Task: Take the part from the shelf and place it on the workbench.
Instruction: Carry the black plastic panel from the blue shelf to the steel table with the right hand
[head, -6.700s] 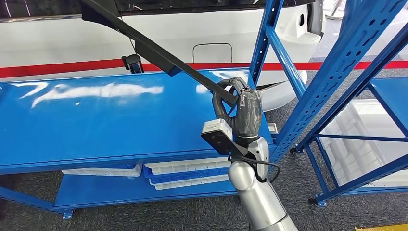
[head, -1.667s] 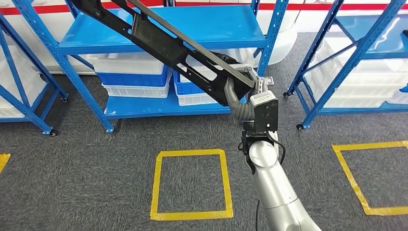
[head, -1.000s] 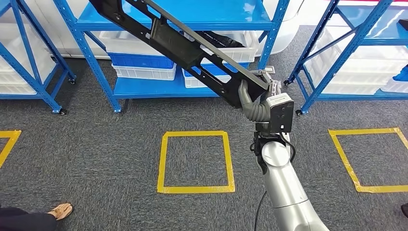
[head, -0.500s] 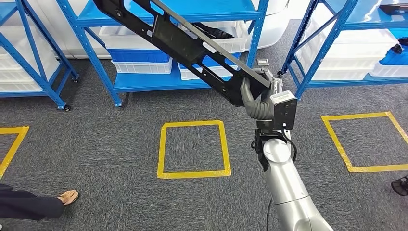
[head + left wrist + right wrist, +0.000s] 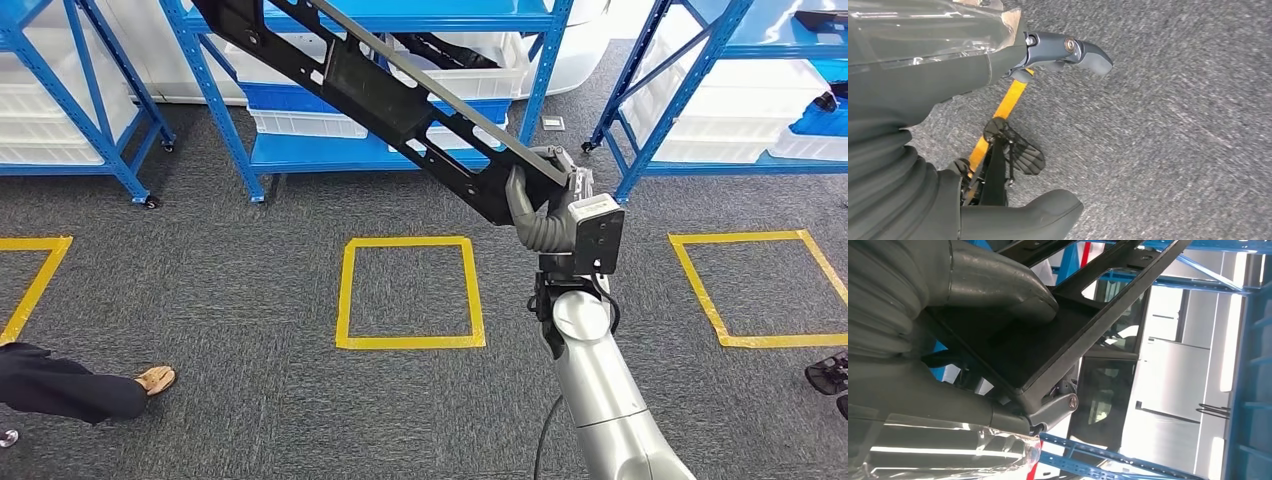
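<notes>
At the left edge of the head view, a person's dark trouser leg and sandalled foot (image 5: 155,379) rested on the grey carpet (image 5: 230,300). Beyond them stood blue shelving racks (image 5: 215,110) holding white bins (image 5: 300,125) on their lower shelf. A yellow tape square (image 5: 412,293) marked the carpet in front of the middle rack. The long black frame part (image 5: 380,95) slanted from the upper left down toward the right, in the air above the carpet and across the front of the rack. Its lower end sat in the right hand (image 5: 545,205), whose thumb pressed on the flat end plate while the fingers closed under its edge. In the left wrist view the left hand (image 5: 973,100) held nothing, thumb and fingers apart over carpet and a strip of yellow tape. A second tape square (image 5: 765,290) lay at the right.
</notes>
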`<state>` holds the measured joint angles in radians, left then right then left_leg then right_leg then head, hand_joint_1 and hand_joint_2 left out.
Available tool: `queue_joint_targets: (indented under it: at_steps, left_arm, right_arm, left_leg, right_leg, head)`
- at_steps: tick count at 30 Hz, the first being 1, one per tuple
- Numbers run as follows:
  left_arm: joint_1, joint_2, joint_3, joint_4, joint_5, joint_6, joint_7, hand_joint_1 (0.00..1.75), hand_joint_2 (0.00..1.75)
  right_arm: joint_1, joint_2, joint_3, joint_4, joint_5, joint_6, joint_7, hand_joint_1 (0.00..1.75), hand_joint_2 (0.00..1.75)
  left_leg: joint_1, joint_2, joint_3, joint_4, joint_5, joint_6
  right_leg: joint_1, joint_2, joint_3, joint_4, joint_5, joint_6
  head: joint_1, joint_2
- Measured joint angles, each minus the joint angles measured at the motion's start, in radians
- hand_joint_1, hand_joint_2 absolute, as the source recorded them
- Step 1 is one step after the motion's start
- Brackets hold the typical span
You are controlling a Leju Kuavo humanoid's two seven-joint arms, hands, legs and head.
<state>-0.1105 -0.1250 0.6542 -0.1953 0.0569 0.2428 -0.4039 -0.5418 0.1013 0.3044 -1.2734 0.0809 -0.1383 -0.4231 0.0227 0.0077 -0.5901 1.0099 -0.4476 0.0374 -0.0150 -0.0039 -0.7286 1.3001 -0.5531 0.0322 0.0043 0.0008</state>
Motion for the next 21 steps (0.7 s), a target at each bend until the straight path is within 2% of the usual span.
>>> queue_joint_targets:
  at_steps: [1, 3, 4, 5, 6, 9, 15, 21]
  left_arm:
    - [0.001, -0.001, 0.0, 0.0, 0.002, -0.001, 0.0, 0.0, 1.75]
    - [0.002, -0.002, 0.0, 0.0, 0.004, -0.003, 0.0, 0.0, 1.75]
    - [0.002, -0.003, 0.0, 0.0, 0.004, -0.004, 0.0, 0.0, 1.75]
    - [0.002, -0.003, 0.0, 0.0, 0.004, -0.004, 0.0, 0.0, 1.75]
    - [0.002, -0.002, 0.0, 0.0, 0.004, -0.004, 0.0, 0.0, 1.75]
    - [0.003, 0.0, 0.0, 0.0, 0.005, -0.004, 0.0, 0.0, 1.75]
    - [0.004, -0.001, 0.0, 0.0, 0.005, -0.003, -0.001, 0.0, 1.75]
    - [0.004, -0.001, 0.0, 0.0, 0.005, -0.003, -0.001, 0.0, 1.75]
  right_arm:
    - [0.001, -0.001, 0.0, 0.0, 0.0, 0.0, 0.0, 1.75, 1.75]
    - [0.001, -0.002, 0.0, 0.0, 0.0, 0.0, 0.0, 1.75, 1.75]
    - [0.001, -0.002, 0.0, 0.0, 0.0, 0.0, 0.0, 1.75, 1.75]
    - [0.0, -0.002, 0.0, 0.0, 0.0, 0.0, 0.0, 1.75, 1.75]
    - [0.0, -0.003, 0.0, 0.0, 0.0, 0.0, 0.0, 1.75, 1.75]
    - [0.002, -0.004, 0.0, 0.0, 0.0, 0.0, 0.0, 1.75, 1.75]
    - [0.003, -0.006, -0.001, -0.006, 0.0, -0.001, 0.0, 1.75, 1.75]
    - [0.004, -0.007, -0.002, -0.012, 0.005, -0.004, 0.003, 1.75, 1.75]
  left_leg:
    - [0.001, 0.0, -0.006, 0.0, 0.005, -0.003]
    - [0.002, 0.0, -0.014, 0.002, 0.013, -0.012]
    - [0.001, 0.0, -0.017, 0.003, 0.017, -0.018]
    - [-0.001, 0.0, -0.02, 0.004, 0.019, -0.023]
    - [-0.002, 0.0, -0.023, 0.005, 0.021, -0.022]
    - [0.0, -0.001, -0.028, 0.002, 0.032, -0.012]
    - [0.007, -0.002, -0.029, -0.015, 0.05, -0.036]
    - [0.009, -0.002, -0.03, -0.017, 0.054, -0.044]
  right_leg:
    - [-0.003, 0.0, 0.026, -0.027, 0.008, 0.009]
    - [-0.01, 0.0, 0.118, -0.168, 0.04, 0.023]
    - [-0.008, 0.001, 0.157, -0.234, 0.053, 0.023]
    - [-0.009, 0.002, 0.182, -0.278, 0.06, 0.019]
    - [-0.008, 0.004, 0.19, -0.296, 0.061, 0.013]
    - [-0.004, 0.006, 0.187, -0.297, 0.07, -0.002]
    - [0.005, 0.006, 0.177, -0.296, 0.08, -0.019]
    - [0.009, 0.006, 0.174, -0.295, 0.082, -0.023]
  head:
    - [0.0, 0.0]
    - [0.0, 0.0]
    - [0.001, 0.0]
    - [0.001, 0.0]
    - [0.001, 0.0]
    - [0.0, 0.0]
    - [0.0, 0.0]
    - [0.0, 0.0]
